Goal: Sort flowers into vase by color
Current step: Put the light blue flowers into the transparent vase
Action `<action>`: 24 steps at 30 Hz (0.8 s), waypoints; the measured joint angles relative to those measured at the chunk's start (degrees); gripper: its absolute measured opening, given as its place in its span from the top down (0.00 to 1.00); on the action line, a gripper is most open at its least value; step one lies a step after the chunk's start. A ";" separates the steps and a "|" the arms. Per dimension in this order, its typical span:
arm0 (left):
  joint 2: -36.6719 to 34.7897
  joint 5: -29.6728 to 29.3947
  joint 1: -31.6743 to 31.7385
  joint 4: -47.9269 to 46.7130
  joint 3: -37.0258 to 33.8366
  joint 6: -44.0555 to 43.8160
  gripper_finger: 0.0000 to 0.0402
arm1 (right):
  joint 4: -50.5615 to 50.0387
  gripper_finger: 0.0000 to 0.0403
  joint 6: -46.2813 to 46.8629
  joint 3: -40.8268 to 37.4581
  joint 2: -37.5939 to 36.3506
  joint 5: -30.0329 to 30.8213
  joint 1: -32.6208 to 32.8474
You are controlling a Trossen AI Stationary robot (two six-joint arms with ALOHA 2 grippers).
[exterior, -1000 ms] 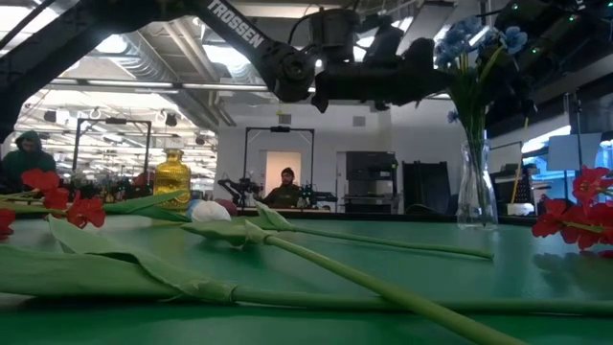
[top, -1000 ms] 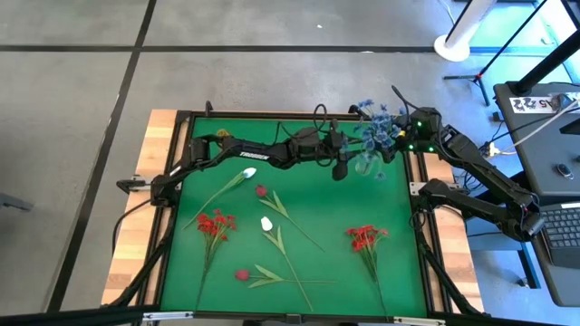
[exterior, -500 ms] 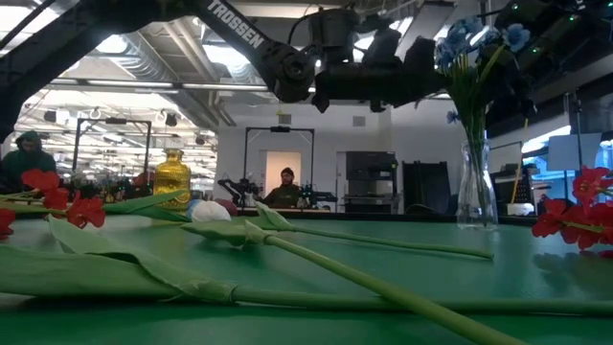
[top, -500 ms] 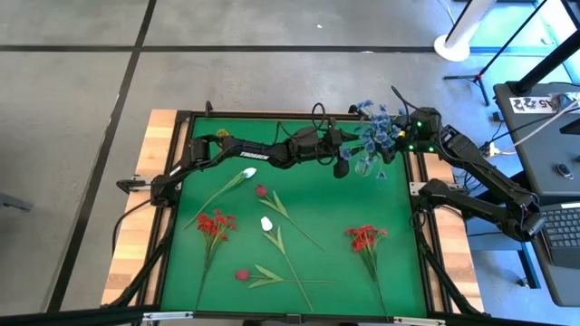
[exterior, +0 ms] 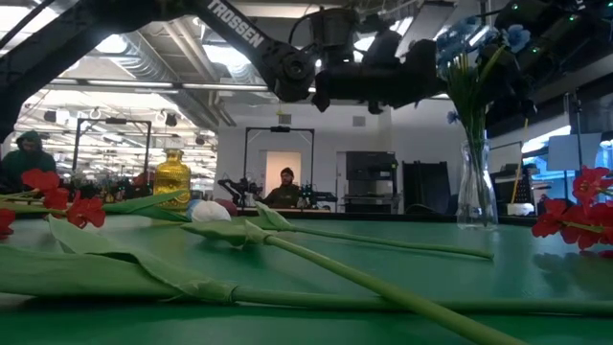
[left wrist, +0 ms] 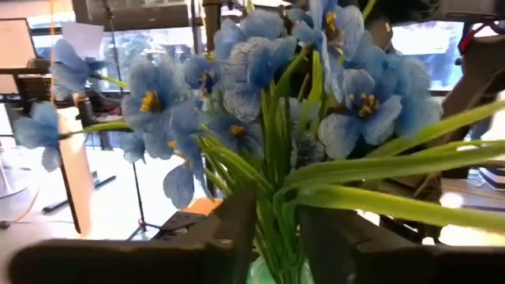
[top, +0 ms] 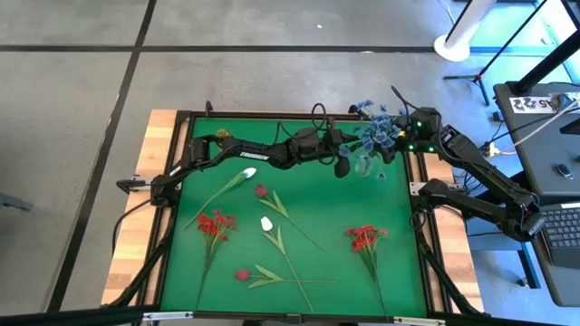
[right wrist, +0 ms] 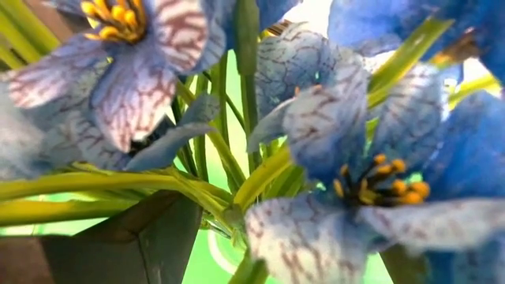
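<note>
Blue flowers (top: pixel 374 129) stand upright in a clear glass vase (exterior: pixel 475 188) at the table's far right, their stems down in its mouth. My left gripper (left wrist: pixel 276 230) reaches in from the left and is shut on their green stems just above the vase. It also shows in the high view (top: pixel 344 166). My right gripper (top: pixel 400 142) sits tight against the blue blooms from the right, and the petals hide part of its fingers. Red clusters (top: pixel 215 223) (top: pixel 365 237), white tulips (top: pixel 246 174) (top: pixel 266 223) and dark red buds (top: pixel 261 191) (top: pixel 242 274) lie flat on the green mat. My left gripper pinches the bundle of green stems (left wrist: pixel 278 207) between its two fingers (left wrist: pixel 237 229), just below the blooms and above the vase's mouth. The fingers come level from the table's left and lie across the stems. The flowers stand upright with their lower stems in the vase.
A gold vase (exterior: pixel 172 177) stands at the far left of the mat and also shows in the high view (top: pixel 222 134). Long stems lie across the mat's middle and near part (top: pixel 285 254). A black frame (top: pixel 172 217) edges the mat. A person shows in the room beyond (exterior: pixel 287 184).
My left gripper has edged slightly toward the blue flowers' stems. The vase and the flowers on the mat have stayed in place.
</note>
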 joint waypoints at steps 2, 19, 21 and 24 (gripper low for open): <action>0.00 -0.62 0.00 -0.20 0.00 0.00 0.89 | 0.00 0.20 0.01 0.00 0.00 0.00 -0.01; 0.00 -3.38 0.33 -7.68 0.00 0.24 1.00 | -7.91 0.20 -0.05 3.83 -0.71 0.07 -0.01; 0.00 -3.53 0.33 -7.94 0.00 0.28 1.00 | -9.82 0.20 -0.05 4.86 -0.83 0.07 0.01; 0.00 -3.57 0.37 -8.52 -0.02 0.31 1.00 | -12.99 0.20 -0.09 6.29 -0.85 0.70 0.01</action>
